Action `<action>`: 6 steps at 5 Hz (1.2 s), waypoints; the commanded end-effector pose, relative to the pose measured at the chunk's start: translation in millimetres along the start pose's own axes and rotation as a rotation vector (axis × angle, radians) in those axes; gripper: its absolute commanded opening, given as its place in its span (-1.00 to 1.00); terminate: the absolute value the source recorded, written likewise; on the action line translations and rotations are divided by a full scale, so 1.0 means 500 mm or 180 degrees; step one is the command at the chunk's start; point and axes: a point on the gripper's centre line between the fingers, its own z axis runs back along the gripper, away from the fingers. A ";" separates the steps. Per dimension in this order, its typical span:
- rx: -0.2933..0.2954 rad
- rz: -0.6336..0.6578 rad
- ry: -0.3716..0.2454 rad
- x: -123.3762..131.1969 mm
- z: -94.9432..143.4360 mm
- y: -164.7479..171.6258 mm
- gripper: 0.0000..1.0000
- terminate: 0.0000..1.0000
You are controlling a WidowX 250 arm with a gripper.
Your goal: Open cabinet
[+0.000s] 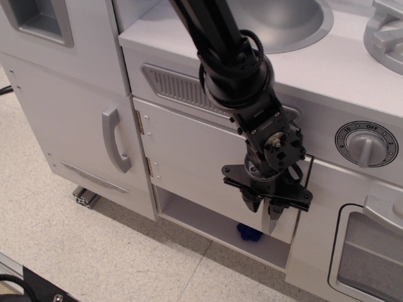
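The cabinet's wide light-grey door (pixel 189 157) is in the middle of the toy kitchen, with two small hinges (pixel 140 123) on its left edge. It lies about flush with the front. My black gripper (pixel 265 206) hangs in front of the door's right edge. Its fingers (pixel 254 201) have closed in around the short grey handle, whose lower end (pixel 269 224) shows just below them. The rest of the handle is hidden behind the gripper. Below the door I see the white shelf (pixel 201 220) with a small blue object (pixel 249 233) on it.
A taller narrow door with a long grey handle (pixel 115 139) stands to the left. A windowed oven door (pixel 371 251) and a timer knob (pixel 366 145) are to the right. A sink (pixel 283 19) is on top. A metal rail (pixel 85 197) lies on the floor.
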 end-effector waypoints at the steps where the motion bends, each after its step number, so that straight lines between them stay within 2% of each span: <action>1: -0.0043 0.0001 -0.0090 -0.016 0.022 0.015 -1.00 -1.00; 3: -0.0041 -0.0186 -0.0015 -0.098 0.054 0.074 -1.00 -1.00; 4: -0.0046 -0.0207 0.0092 -0.118 0.087 0.110 1.00 -1.00; 5: 0.0046 -0.0300 0.0484 -0.095 0.150 0.130 1.00 -1.00; 6: 0.0002 -0.0416 0.0425 -0.061 0.203 0.120 1.00 -1.00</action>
